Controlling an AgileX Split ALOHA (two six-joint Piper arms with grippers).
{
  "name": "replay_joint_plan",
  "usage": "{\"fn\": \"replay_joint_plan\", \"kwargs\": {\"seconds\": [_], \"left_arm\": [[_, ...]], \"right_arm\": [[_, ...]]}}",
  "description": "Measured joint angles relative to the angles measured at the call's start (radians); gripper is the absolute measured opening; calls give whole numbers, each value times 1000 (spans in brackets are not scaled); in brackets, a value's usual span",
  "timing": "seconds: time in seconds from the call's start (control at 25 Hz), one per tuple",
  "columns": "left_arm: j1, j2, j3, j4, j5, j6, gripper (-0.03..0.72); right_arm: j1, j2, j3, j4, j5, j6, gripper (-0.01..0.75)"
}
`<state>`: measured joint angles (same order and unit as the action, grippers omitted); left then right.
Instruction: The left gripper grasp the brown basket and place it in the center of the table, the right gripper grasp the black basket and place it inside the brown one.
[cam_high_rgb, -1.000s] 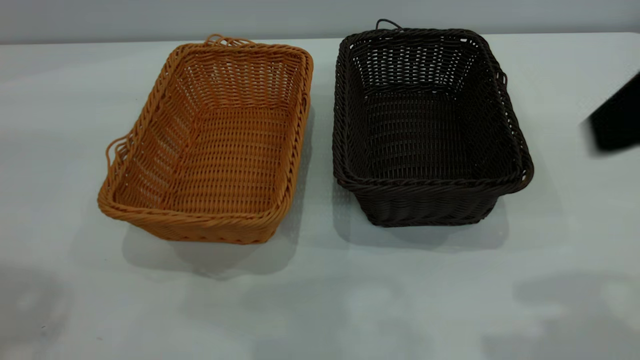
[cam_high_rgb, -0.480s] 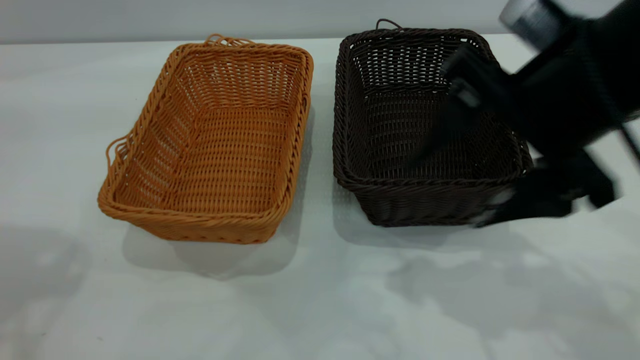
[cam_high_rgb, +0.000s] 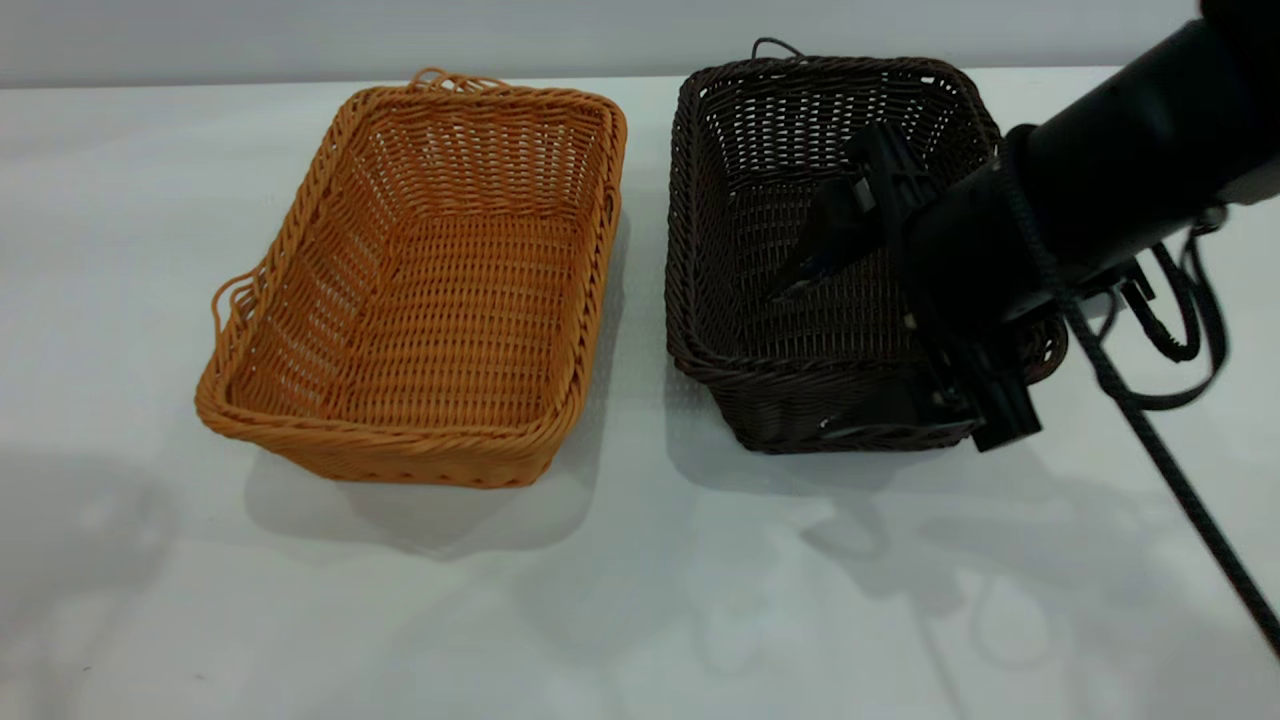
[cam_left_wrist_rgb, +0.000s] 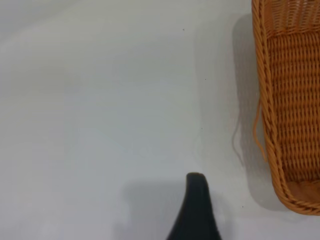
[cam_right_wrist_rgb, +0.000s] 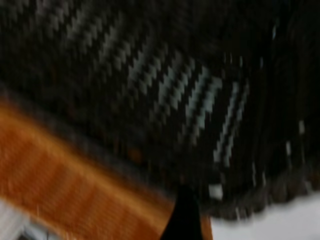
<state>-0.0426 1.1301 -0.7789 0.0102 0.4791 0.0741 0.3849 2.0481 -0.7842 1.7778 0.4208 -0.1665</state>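
Observation:
The brown basket (cam_high_rgb: 430, 290) stands on the table (cam_high_rgb: 640, 600) at the left. The black basket (cam_high_rgb: 850, 250) stands beside it at the right, a narrow gap between them. My right gripper (cam_high_rgb: 855, 335) is open at the black basket's near right corner, one finger inside the basket and the other outside the near wall. The right wrist view is blurred: dark weave (cam_right_wrist_rgb: 165, 85) close up, one black finger (cam_right_wrist_rgb: 184, 217). My left gripper (cam_left_wrist_rgb: 245, 207) is outside the exterior view; its one visible finger (cam_left_wrist_rgb: 196, 210) hangs over bare table beside the brown basket's wall (cam_left_wrist_rgb: 287, 125).
The right arm's black cable (cam_high_rgb: 1150, 430) trails over the table to the right of the black basket. A loop handle (cam_high_rgb: 228, 300) sticks out of the brown basket's left side. Bare tabletop lies in front of both baskets.
My right arm has swung in from the right edge over the black basket and come down at its near right corner. Neither basket has moved.

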Motion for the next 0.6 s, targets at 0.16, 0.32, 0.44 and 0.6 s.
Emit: {"fn": "replay_joint_plan", "kwargs": {"seconds": [0.16, 0.32, 0.44, 0.6], "left_arm": [[0, 2, 0, 0, -10, 0, 552], [0, 46, 0, 0, -26, -3, 552], [0, 113, -1, 0, -31, -8, 552], [0, 246, -49, -10, -29, -15, 552]], "right_arm": [[75, 53, -45, 3, -148, 106, 593], [124, 105, -77, 8, -296, 220, 593], [125, 127, -106, 14, -370, 278, 588], [125, 154, -142, 18, -439, 289, 567]]}}
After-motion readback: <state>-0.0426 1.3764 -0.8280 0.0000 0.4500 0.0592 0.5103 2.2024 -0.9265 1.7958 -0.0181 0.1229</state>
